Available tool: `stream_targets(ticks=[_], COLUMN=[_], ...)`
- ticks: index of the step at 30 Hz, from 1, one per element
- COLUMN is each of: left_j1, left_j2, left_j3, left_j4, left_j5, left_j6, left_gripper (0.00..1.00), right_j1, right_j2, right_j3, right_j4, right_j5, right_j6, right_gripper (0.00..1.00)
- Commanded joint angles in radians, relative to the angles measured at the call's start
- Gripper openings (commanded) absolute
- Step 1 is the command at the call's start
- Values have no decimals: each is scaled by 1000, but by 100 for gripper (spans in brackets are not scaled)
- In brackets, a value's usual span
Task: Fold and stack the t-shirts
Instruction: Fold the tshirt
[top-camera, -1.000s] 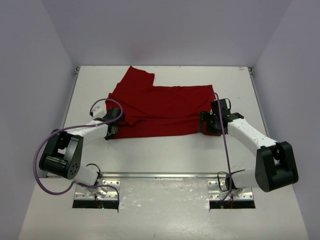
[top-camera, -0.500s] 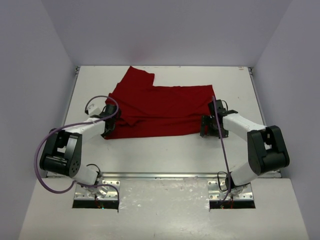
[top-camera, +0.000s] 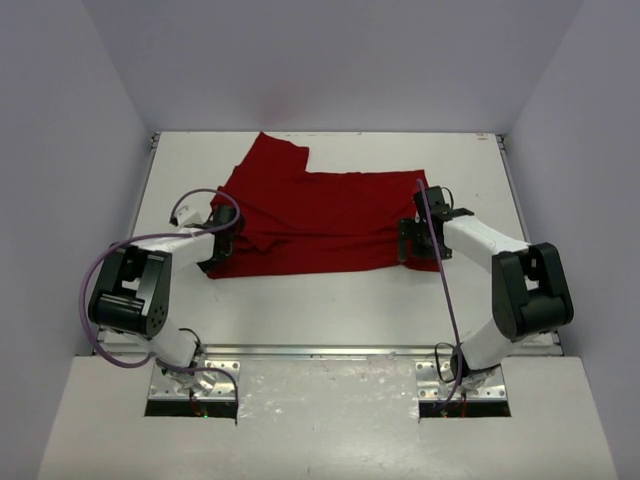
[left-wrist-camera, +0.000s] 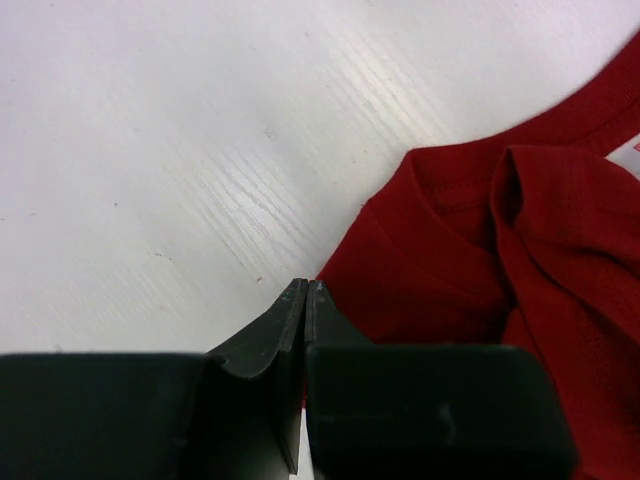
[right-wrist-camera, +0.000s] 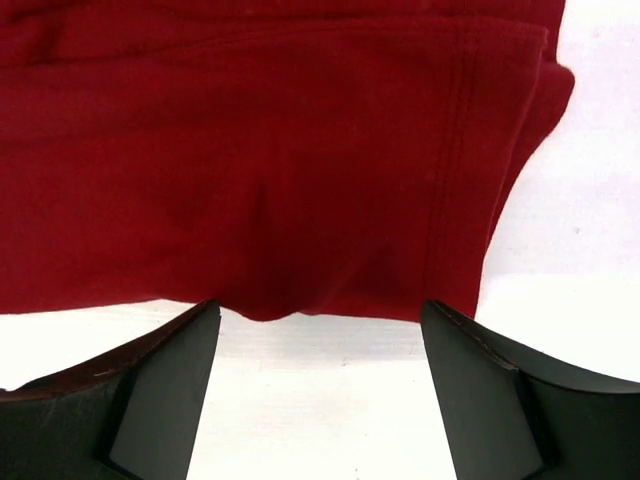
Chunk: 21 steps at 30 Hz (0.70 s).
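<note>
The deep-red t-shirt (top-camera: 330, 220) lies flattened across the middle of the white table, with one sleeve pointing to the far left. My left gripper (top-camera: 212, 258) is at its near left corner. In the left wrist view its jaws (left-wrist-camera: 305, 287) are shut, and the wrinkled cloth (left-wrist-camera: 480, 260) lies right beside the right finger. I see no cloth between the fingers. My right gripper (top-camera: 412, 250) is at the near right corner. In the right wrist view it is open wide (right-wrist-camera: 320, 308), with the shirt's near edge (right-wrist-camera: 300, 150) just ahead of the fingertips and bare table between them.
The white table (top-camera: 330, 310) is walled at the back and both sides. Purple cables loop from both arms. Metal mounting plates (top-camera: 195, 385) sit at the near edge by the arm bases.
The right arm's elbow has swung up and back, and its gripper has shifted slightly farther along the shirt's right edge. The left forearm has swung back. The shirt has barely moved.
</note>
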Motion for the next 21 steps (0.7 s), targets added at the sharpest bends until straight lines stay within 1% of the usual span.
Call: stream_targets(ticks=[1,3,5,6,7,8,9,10,11,12,14,15,17,19,20,21], left_j1=[14,14,6,-14,-29,-38,-50,-52,-54,-55,-55,-54,-54,-49,-49,-48], left_j2=[-8,-33,-112,-187,-224,-263,-295,-350,-370,-381,-364,-348,-277,-207,-182,-135], left_j3=[31,25,-1,-16,-30,-61,-81,-96,-127,-139,-145,-142,-125,-104,-92,-63], left_j4=[-14,-8,22,30,38,55,72,87,122,136,130,132,147,190,199,196], left_j5=[-52,-26,11,46,57,75,130,153,192,200,194,197,206,236,249,246], left_j6=[-21,-9,24,26,28,32,43,55,86,100,106,110,126,161,172,179], left_gripper=[0,0,0,16,39,60,79,84,86,84,72,69,69,63,59,50], right_j1=[-5,-5,-13,-13,-14,-13,-13,-14,-14,-14,-14,-14,-14,-14,-13,-14], right_j2=[15,13,19,21,22,22,21,12,6,-1,-20,-25,-42,-53,-63,-70], right_j3=[58,50,50,46,45,47,44,42,39,35,33,32,30,24,16,13], right_j4=[9,16,12,18,18,15,18,19,19,21,19,18,16,16,18,19], right_j5=[-28,-16,-5,-17,-23,-31,-40,-43,-42,-39,-34,-36,-37,-43,-45,-43], right_j6=[-29,-24,-19,-16,-15,-12,-9,-6,-4,-6,-7,-9,-13,-18,-21,-24], right_gripper=[81,81,81,81,81,82,82,82,82,82,82,82,82,82,82,82])
